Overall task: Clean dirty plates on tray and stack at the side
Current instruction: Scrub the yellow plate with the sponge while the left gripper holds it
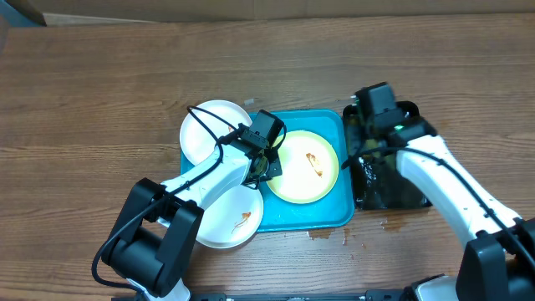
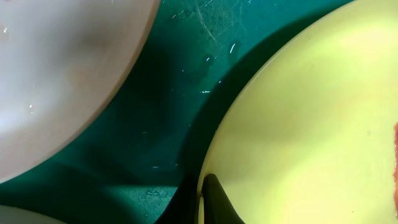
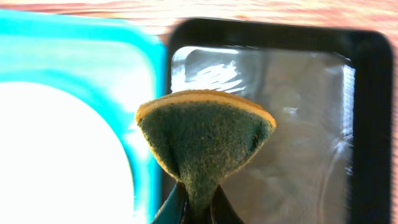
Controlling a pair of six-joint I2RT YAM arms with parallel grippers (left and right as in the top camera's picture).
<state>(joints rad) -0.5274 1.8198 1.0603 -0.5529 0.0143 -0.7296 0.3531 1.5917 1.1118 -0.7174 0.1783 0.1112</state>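
- three plates are in view and none is stacked aside: the yellow-green plate (image 1: 305,180) lies inside the tray (image 1: 330,213), centre of the overhead frame, its orange smear (image 1: 316,161) not yet wiped.
- two white ones sit at the tray's left edge — the upper white plate (image 1: 209,130) shows a small smear, the lower white plate (image 1: 226,226) carries a smear, so i judge the cleaning barely begun.
- left gripper (image 1: 266,163) hangs at the yellow-green plate's left rim. one finger (image 2: 214,202) shows beside that rim, and the fingers are together.
- right gripper (image 3: 199,208) is pinched tight on a sponge (image 3: 205,137) above the black tray (image 3: 364,124), right of the tray — the left arm (image 1: 209,180) crosses the lower white plate and may hinder wiping.
- brown drips (image 1: 322,234) mark the table (image 1: 84,84) below the tray.
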